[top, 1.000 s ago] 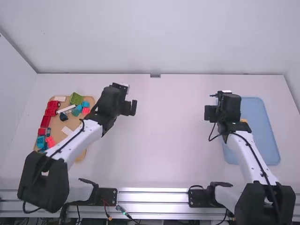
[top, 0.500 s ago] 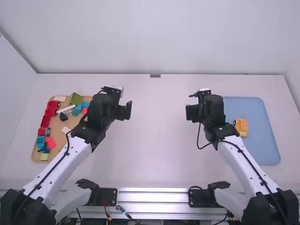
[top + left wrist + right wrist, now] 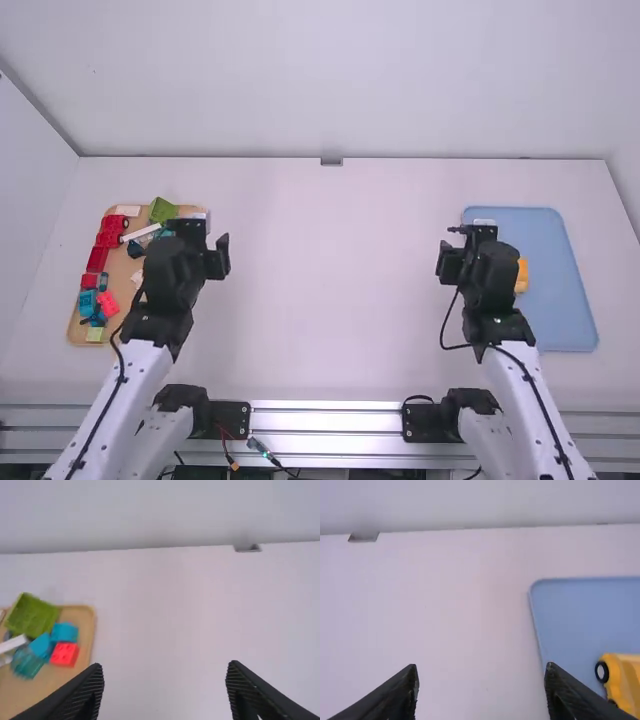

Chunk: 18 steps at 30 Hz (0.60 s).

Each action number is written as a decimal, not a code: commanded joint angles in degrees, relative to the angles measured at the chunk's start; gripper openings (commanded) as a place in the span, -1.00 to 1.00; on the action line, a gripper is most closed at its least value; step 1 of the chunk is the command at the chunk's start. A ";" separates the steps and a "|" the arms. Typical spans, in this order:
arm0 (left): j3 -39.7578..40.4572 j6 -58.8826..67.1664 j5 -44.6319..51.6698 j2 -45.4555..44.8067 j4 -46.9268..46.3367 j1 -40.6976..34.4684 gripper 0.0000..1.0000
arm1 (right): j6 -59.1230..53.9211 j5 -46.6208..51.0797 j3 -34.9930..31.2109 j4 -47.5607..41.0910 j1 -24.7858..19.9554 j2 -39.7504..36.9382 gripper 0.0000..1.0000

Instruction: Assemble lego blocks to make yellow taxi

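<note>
My left gripper (image 3: 208, 240) hangs over the right part of the wooden tray of blocks; in the left wrist view the left gripper (image 3: 165, 690) is open and holds nothing. By the left edge of the blue tray (image 3: 560, 300) is my right gripper (image 3: 458, 250); seen in the right wrist view, the right gripper (image 3: 481, 690) is open with nothing between its fingers. A yellow taxi body (image 3: 521, 276) lies on the blue tray, partly behind the right arm; the right wrist view shows the yellow body (image 3: 625, 677) with black wheels.
The wooden tray (image 3: 78, 335) at the left holds several red, teal, white and green blocks, among them a red block (image 3: 65, 654) and a green piece (image 3: 32, 616). A wall (image 3: 330, 80) rises behind the table's far edge.
My left arm has swung left over the wooden tray. The right arm went left off the blue tray, then back right to its edge.
</note>
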 commanded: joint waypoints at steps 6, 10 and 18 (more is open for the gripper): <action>-10.60 0.43 0.71 -11.12 0.12 0.60 -0.09 | 0.30 -0.32 -10.78 0.14 0.19 -10.91 -0.08; -15.67 0.43 0.71 -16.20 0.12 0.60 -0.27 | 0.30 -0.32 -15.89 0.14 0.19 -16.02 -0.26; -25.53 0.43 0.71 -26.05 0.12 0.60 -0.61 | 0.30 -0.32 -26.02 0.14 0.19 -26.16 -0.61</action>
